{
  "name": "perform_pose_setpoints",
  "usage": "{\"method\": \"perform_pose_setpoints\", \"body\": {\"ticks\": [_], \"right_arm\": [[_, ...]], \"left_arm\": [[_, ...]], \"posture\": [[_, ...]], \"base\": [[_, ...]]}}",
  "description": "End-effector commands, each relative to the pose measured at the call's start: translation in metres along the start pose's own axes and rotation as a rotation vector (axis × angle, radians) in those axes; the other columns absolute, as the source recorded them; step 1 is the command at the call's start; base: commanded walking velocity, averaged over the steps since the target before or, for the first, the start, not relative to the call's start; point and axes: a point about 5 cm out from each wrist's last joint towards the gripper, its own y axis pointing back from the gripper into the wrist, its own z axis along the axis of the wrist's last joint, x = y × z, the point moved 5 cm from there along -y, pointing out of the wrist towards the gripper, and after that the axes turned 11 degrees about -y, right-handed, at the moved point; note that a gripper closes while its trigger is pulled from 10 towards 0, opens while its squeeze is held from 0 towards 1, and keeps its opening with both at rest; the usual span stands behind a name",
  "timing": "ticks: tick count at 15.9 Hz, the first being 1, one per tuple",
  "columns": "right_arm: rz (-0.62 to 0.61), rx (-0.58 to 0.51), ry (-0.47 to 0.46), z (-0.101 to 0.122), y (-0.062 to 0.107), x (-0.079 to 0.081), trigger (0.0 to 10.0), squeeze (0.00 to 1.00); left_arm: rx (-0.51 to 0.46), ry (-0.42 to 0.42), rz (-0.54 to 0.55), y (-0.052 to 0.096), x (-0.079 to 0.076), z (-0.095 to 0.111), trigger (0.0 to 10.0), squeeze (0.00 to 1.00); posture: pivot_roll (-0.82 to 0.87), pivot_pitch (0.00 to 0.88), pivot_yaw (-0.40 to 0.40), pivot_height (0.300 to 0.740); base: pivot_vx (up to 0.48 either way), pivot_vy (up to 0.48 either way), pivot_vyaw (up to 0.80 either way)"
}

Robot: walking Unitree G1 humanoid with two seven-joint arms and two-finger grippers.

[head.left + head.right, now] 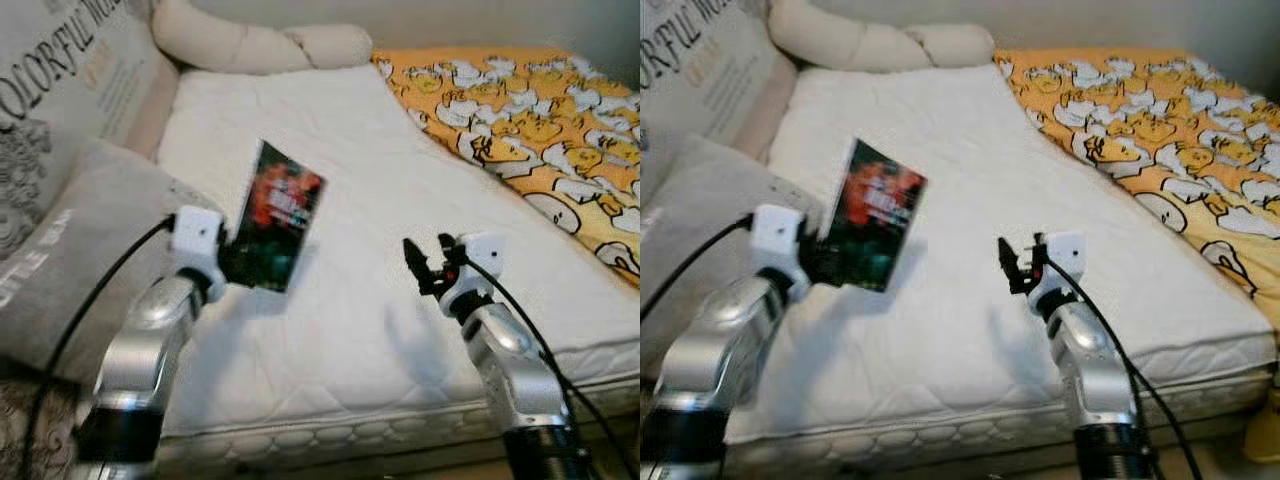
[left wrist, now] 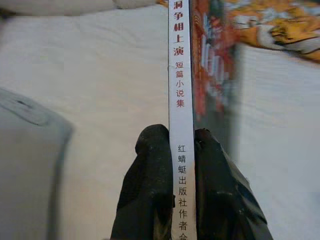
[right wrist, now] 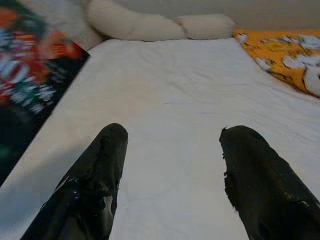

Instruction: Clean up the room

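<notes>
- While the left gripper [image 2: 182,165] pinches a book [image 1: 275,218] by the lower end of its spine, the book stands raised above the bed [image 1: 400,250], cover tilted toward the head cameras; it sits at about 9 o'clock in the head views.
- The book's cover is dark with red and green patches, its lettering too blurred to read. In the left wrist view the white spine carries Chinese characters, among them 短篇小说集 and 出版社, and one black finger [image 2: 150,190] presses on each side of it.
- The right gripper [image 1: 428,262] hovers over the bare white mattress at about 3 o'clock, its two fingers [image 3: 95,180] spread apart with nothing between them.
- At 1 o'clock a yellow blanket [image 1: 530,120] printed with cartoon ducks lies over the far side of the bed.
- At 12 o'clock a cream bolster [image 1: 260,42] lies along the head of the bed.
- At 10 o'clock an off-white cushion [image 1: 60,90] shows "COLORFUL" in dark capitals; a second, grey cushion [image 1: 90,240] leans below it, beside the left arm.
</notes>
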Motion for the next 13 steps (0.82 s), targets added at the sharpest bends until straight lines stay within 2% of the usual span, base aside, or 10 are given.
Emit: {"method": "perform_pose_setpoints", "body": {"ticks": [1, 2, 3, 5, 7, 9, 10, 11, 12, 13], "right_arm": [[0.054, -0.014, 0.028, 0.013, -0.001, 0.002, 10.0, 0.0], [0.103, 0.003, 0.07, 0.017, 0.003, -0.001, 10.0, 0.0], [0.147, 0.02, 0.088, 0.021, 0.007, -0.003, 10.0, 0.0], [0.264, 0.054, 0.094, 0.03, 0.017, 0.001, 10.0, 0.0], [0.363, 0.123, 0.1, 0.029, 0.029, 0.007, 10.0, 0.0], [0.418, 0.171, 0.093, 0.027, 0.037, 0.01, 10.0, 0.0], [0.473, 0.218, 0.089, 0.024, 0.045, 0.016, 10.0, 0.0], [0.523, 0.292, 0.085, 0.016, 0.054, 0.022, 10.0, 0.0], [0.546, 0.33, 0.085, 0.012, 0.058, 0.025, 10.0, 0.0], [0.557, 0.35, 0.083, 0.009, 0.061, 0.027, 10.0, 0.0]], "left_arm": [[-0.025, 0.011, -0.009, -0.006, 0.004, 0.011, 10.0, 0.0], [0.005, 0.003, -0.044, -0.014, 0.001, 0.006, 10.0, 0.0], [0.015, 0.03, -0.094, -0.02, -0.004, 0.005, 10.0, 0.0], [0.037, 0.138, -0.156, -0.033, -0.011, 0.003, 10.0, 0.0], [0.018, 0.412, -0.216, -0.044, -0.019, 0.012, 10.0, 0.0], [0.021, 0.522, -0.241, -0.05, -0.023, 0.012, 10.0, 0.0], [0.077, 0.59, -0.258, -0.054, -0.03, 0.0, 10.0, 0.0], [0.122, 0.694, -0.271, -0.056, -0.038, -0.016, 10.0, 0.0], [0.166, 0.72, -0.264, -0.056, -0.043, -0.028, 10.0, 0.0], [0.195, 0.707, -0.253, -0.056, -0.045, -0.036, 10.0, 0.0]], "posture": [[-0.11, 0.0, -0.011, 0.74], [-0.12, 0.0, -0.011, 0.74], [-0.12, 0.0, -0.008, 0.74], [-0.13, 0.0, -0.005, 0.74], [-0.14, 0.0, -0.004, 0.74], [-0.15, 0.0, -0.001, 0.74], [-0.15, 0.0, 0.004, 0.74], [-0.16, 0.0, 0.01, 0.74], [-0.17, 0.0, 0.013, 0.74], [-0.17, 0.0, 0.016, 0.74]], "base": [[0.0, 0.0, 0.0], [0.0, 0.0, 0.0], [0.0, 0.0, 0.0], [0.0, 0.0, 0.0], [0.0, 0.0, 0.0], [0.0, 0.0, 0.0], [0.0, 0.0, 0.0], [0.0, 0.0, 0.0], [0.0, 0.0, 0.0], [0.0, 0.0, 0.0]]}}
